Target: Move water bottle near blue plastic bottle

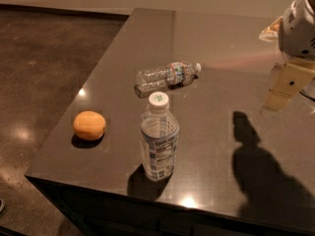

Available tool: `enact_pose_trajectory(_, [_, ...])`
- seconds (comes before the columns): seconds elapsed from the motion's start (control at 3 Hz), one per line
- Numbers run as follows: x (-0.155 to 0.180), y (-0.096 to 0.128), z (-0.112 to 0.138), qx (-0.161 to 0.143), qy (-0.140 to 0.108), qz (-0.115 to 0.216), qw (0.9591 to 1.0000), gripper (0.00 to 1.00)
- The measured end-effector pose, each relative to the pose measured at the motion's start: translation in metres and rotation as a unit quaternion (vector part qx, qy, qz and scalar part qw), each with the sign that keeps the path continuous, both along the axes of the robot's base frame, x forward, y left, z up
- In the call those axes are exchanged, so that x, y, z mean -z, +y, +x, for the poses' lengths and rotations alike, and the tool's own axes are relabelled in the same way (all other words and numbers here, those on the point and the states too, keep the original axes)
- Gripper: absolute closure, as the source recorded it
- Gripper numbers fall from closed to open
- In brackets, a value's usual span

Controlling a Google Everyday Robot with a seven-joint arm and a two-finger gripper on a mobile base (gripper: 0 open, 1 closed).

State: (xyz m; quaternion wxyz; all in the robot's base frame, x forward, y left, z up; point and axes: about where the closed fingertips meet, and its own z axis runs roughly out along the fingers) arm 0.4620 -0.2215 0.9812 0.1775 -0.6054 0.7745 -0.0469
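Observation:
The water bottle (166,76), slim, clear and crinkled with a small white cap and a red-blue label, lies on its side near the middle of the dark table, cap pointing right. The blue plastic bottle (159,137), stout with a white cap bearing a green mark and a blue-white label, stands upright in front of it, close to the near edge. My gripper (287,85) hangs at the far right, well above the table and to the right of both bottles, holding nothing that I can see. Its shadow falls on the table below.
An orange round fruit (89,125) sits at the left of the dark table (221,43), near its left edge. A pale object (269,31) shows at the far right behind the arm. The table's near edge and left edge drop to a dark floor.

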Motion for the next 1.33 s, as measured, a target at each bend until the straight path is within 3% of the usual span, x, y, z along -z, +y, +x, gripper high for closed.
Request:
enact_pose_trajectory(0.67, [0.015, 0.014, 0.069, -0.038, 0.012, 0.006, 0.9992, 0.00])
enact_pose_trajectory(1.33, [0.031, 0.072, 0.123, -0.095, 0.029, 0.013, 0.9950, 0.00])
